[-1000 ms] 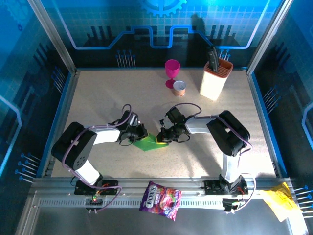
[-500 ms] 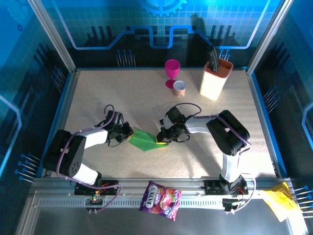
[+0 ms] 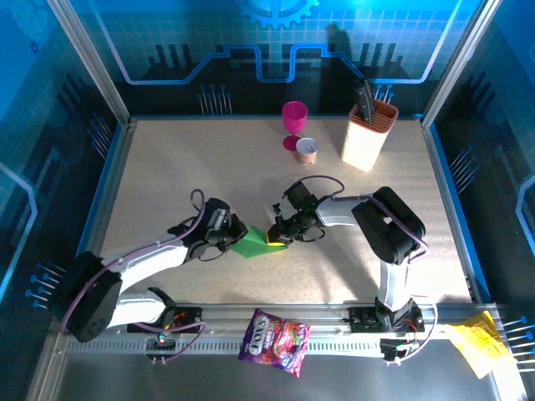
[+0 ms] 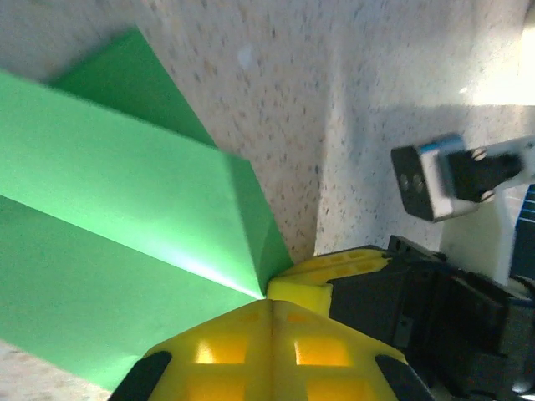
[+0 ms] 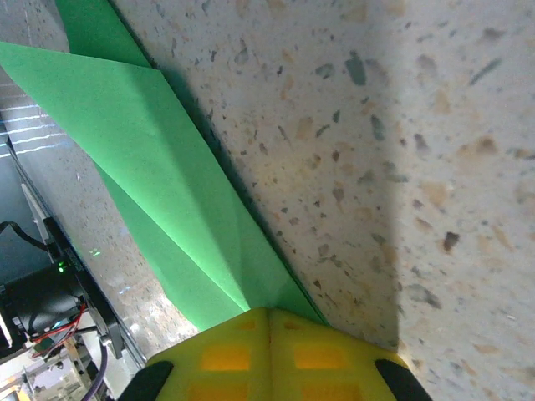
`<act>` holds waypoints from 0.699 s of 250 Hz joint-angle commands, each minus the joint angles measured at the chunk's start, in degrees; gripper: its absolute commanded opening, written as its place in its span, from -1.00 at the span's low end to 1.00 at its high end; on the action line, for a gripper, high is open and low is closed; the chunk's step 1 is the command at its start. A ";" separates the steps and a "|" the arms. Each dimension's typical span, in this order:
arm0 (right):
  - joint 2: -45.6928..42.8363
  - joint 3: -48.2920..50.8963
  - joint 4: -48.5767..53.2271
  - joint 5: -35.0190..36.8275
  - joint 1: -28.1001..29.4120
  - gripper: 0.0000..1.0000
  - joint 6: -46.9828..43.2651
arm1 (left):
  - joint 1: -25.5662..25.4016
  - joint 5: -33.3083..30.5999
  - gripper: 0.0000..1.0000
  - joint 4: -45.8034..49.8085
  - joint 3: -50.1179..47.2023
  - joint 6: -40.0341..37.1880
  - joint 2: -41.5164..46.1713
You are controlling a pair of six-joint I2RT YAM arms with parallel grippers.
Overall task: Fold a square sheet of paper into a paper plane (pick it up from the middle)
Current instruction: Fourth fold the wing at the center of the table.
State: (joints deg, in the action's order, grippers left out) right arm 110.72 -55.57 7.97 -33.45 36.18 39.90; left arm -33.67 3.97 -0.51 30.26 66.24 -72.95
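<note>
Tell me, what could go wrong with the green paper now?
1. The left gripper and the right gripper are both shut and sit very close together, the right one at the pointed corner of the folded green paper and the left one above its other end. They could bump into each other.
2. The paper looks thin and lies loose on the table. Shut fingertips pushing on it might slide it away or wrinkle its creases instead of making a neat fold.

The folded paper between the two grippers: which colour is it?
The folded paper is plain bright green, unmarked; the left wrist view shows it best.
</note>
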 commanded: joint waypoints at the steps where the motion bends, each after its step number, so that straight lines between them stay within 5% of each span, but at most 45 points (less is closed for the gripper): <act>1: 7.76 4.63 13.21 10.69 -0.06 -1.00 0.61 | -3.64 -3.92 -1.00 -6.43 0.73 6.45 -5.16; 175: 8.68 4.02 13.89 9.83 -0.38 -1.00 -0.27 | -7.11 -6.15 -1.00 -14.03 2.00 11.34 -18.72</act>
State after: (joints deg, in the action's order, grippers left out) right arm 111.37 -56.01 8.95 -34.52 35.81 39.62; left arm -40.36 -0.73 -13.15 33.91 75.61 -90.48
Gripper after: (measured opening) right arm 0.048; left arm 0.064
